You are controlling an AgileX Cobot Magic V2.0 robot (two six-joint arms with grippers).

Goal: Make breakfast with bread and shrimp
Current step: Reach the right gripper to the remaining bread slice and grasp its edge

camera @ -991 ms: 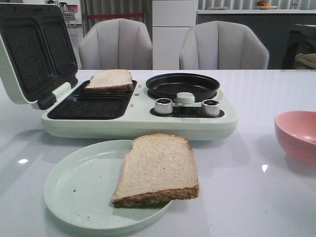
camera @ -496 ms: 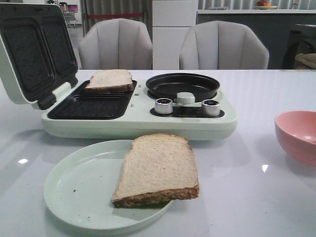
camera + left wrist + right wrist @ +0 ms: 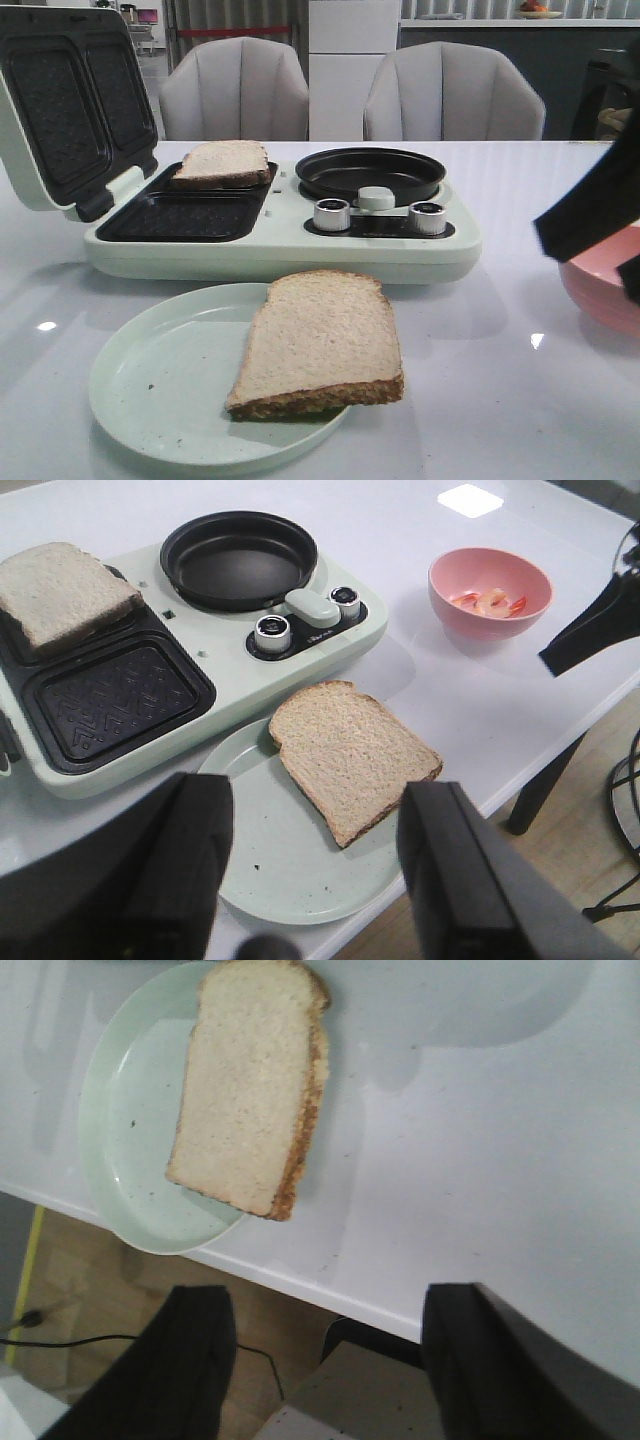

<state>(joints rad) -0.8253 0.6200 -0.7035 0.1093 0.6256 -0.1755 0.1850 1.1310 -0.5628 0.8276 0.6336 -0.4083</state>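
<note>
You have a white glossy table [image 3: 500, 400]. Directly on it rest three items: the pale green breakfast maker [image 3: 280, 250] at the rear, the pale green plate [image 3: 150, 390] just in front, and the pink bowl [image 3: 490, 615] to the right.

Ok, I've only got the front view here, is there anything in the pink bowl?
Observer: Yes, the left wrist view shows shrimp lying in the bowl.
Operator: Is the left gripper open?
Observer: The left gripper is open, with nothing between its fingers.
Operator: And the right one?
Observer: The right gripper is open and empty too, by its own wrist view.
</note>
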